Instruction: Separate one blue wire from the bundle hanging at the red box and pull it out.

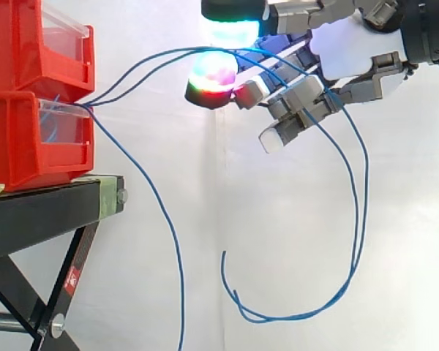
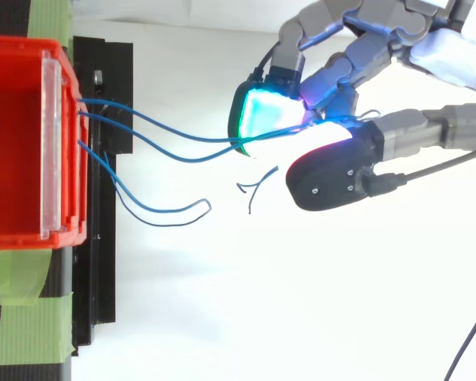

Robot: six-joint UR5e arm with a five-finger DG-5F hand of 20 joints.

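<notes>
Hand (image 1: 351, 51) pinches two blue wires (image 1: 132, 69) between glowing pads (image 1: 214, 73); wires run near-horizontal from lower red bin (image 1: 29, 139) to hand, tails hanging downward

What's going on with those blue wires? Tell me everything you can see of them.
Three thin, flexible blue wires come out of the front of the lower red bin. Two run side by side up to the hand, which pinches them between its glowing fingertips. Past the hand they drape down in long loops, with their loose ends curling upward. The third wire hangs free from the bin, and the hand does not touch it.
</notes>
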